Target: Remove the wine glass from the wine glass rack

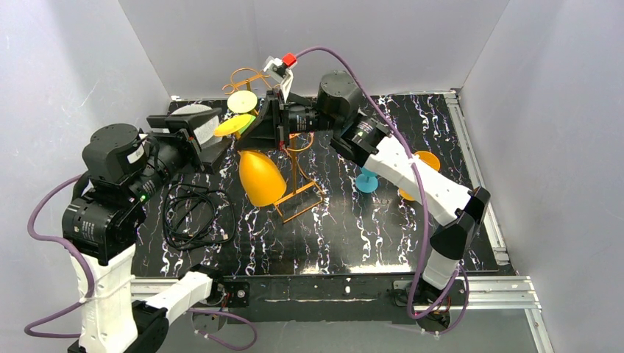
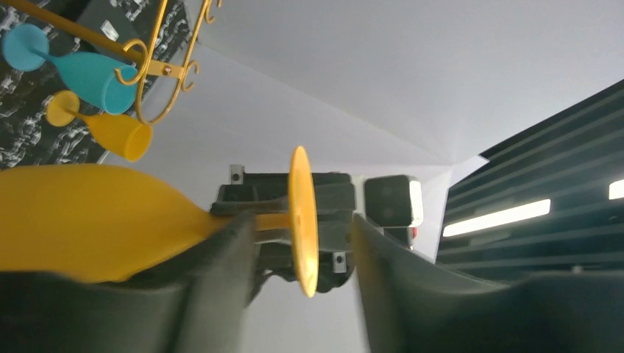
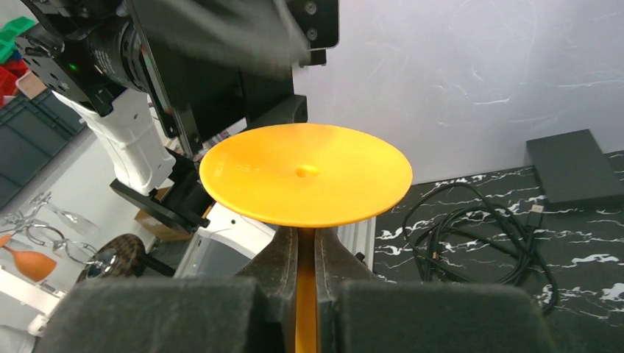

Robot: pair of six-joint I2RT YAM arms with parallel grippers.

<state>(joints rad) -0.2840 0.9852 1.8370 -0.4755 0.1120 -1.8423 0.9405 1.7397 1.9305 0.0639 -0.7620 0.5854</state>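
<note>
An orange-yellow wine glass hangs bowl (image 1: 261, 179) down, with its round base (image 1: 234, 125) up. My right gripper (image 1: 257, 131) is shut on its stem just under the base; the right wrist view shows the stem pinched between the fingers (image 3: 309, 239) below the base disc (image 3: 305, 173). My left gripper (image 1: 219, 136) is open, with its jaws on either side of the base (image 2: 302, 220) and not touching it. The orange-gold wire rack (image 1: 298, 187) stands just right of the glass. Its scroll ends (image 2: 165, 66) show apart from the glass.
A teal glass (image 1: 366, 180) and an orange glass (image 1: 423, 162) stand on the black mat at right. A pale yellow disc (image 1: 242, 101) sits near the rack's top. A white spool (image 1: 190, 112) is behind my left gripper. Black cable (image 1: 191, 213) lies at front left.
</note>
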